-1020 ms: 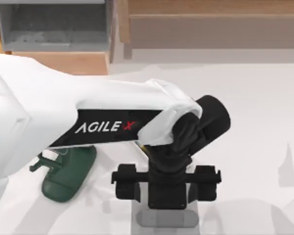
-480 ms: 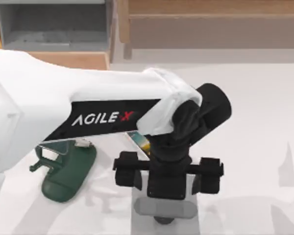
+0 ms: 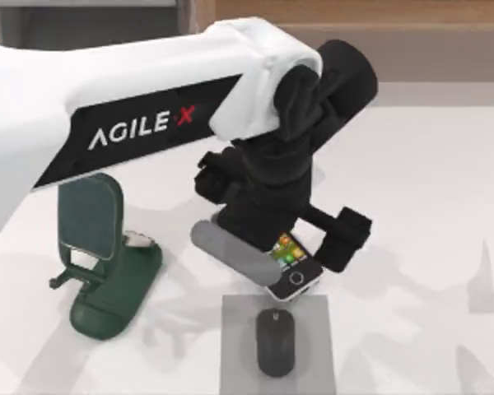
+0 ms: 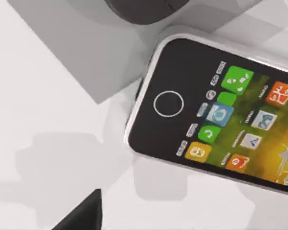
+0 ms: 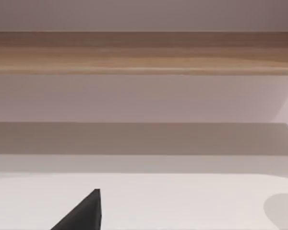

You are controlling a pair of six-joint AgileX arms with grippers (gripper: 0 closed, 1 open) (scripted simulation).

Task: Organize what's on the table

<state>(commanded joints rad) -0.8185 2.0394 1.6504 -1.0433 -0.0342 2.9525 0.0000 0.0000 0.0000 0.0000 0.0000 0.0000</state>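
White table point(image 3: 428, 206), phone point(image 3: 295, 265) under left claw point(image 3: 272, 234), beside mouse point(image 3: 275, 341)

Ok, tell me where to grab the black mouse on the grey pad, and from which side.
Grip the mouse across its narrow middle, coming straight down from above. It lies flat on the grey pad, long axis up-down in the top view, so fingers likely close best on its left and right flanks. The left gripper is over the phone beyond the pad.
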